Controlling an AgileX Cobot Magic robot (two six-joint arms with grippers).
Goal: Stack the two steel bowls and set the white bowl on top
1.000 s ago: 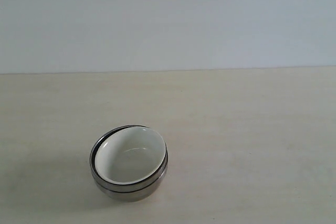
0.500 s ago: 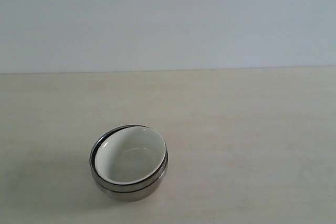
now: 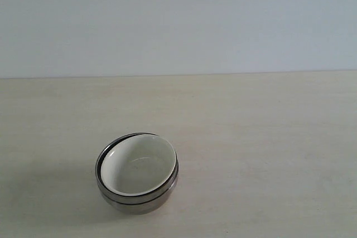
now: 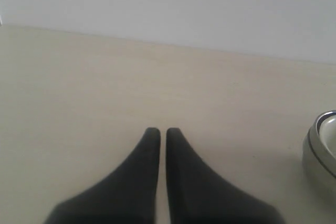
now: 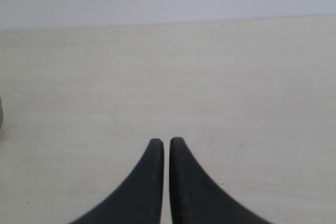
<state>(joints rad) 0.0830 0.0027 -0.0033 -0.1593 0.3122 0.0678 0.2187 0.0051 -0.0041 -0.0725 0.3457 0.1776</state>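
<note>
The two steel bowls (image 3: 136, 200) stand nested as one shiny stack at the front left of the pale table (image 3: 262, 137). The white bowl (image 3: 139, 166) sits inside the top one, tilted slightly. Neither gripper shows in the exterior view. In the left wrist view, the left gripper (image 4: 158, 130) is shut with nothing between its dark fingers, and the stack's steel rim (image 4: 315, 145) peeks in at the frame's edge, well apart from it. The right gripper (image 5: 167, 141) is also shut and empty over bare tabletop, with a sliver of steel bowl (image 5: 1, 116) at its view's edge.
A plain light wall (image 3: 178, 20) rises behind the table's far edge. Nothing else stands on the table in any view.
</note>
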